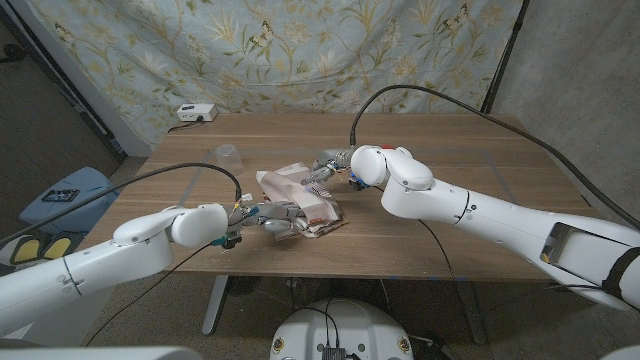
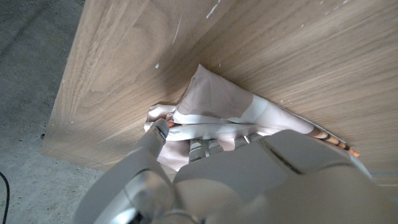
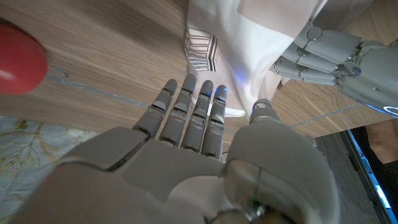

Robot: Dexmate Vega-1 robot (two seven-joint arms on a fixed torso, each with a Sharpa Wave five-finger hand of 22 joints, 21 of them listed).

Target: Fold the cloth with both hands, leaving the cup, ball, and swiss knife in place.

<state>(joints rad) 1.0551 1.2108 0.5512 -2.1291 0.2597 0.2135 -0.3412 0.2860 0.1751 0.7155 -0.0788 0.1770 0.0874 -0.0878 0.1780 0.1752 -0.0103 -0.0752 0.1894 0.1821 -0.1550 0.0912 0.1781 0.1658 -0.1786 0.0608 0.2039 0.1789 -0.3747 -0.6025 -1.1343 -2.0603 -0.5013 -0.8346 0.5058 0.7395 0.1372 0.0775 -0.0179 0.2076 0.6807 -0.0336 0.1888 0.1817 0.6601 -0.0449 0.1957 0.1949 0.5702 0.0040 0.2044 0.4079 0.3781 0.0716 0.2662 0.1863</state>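
The crumpled pink-and-white patterned cloth [image 1: 300, 200] lies mid-worktop, long axis running from near edge to far edge, with the left robot hand [image 1: 270, 215] resting on its near end and the right robot hand [image 1: 325, 170], fingers apart and empty, at its far end.

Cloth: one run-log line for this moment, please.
cloth bunched mid-table | left robot hand on its near edge | right robot hand at far edge | cup upside down, apart

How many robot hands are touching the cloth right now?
1: the left robot hand rests on the crumpled pink-and-white cloth at its near edge; the right robot hand hovers above its far edge.
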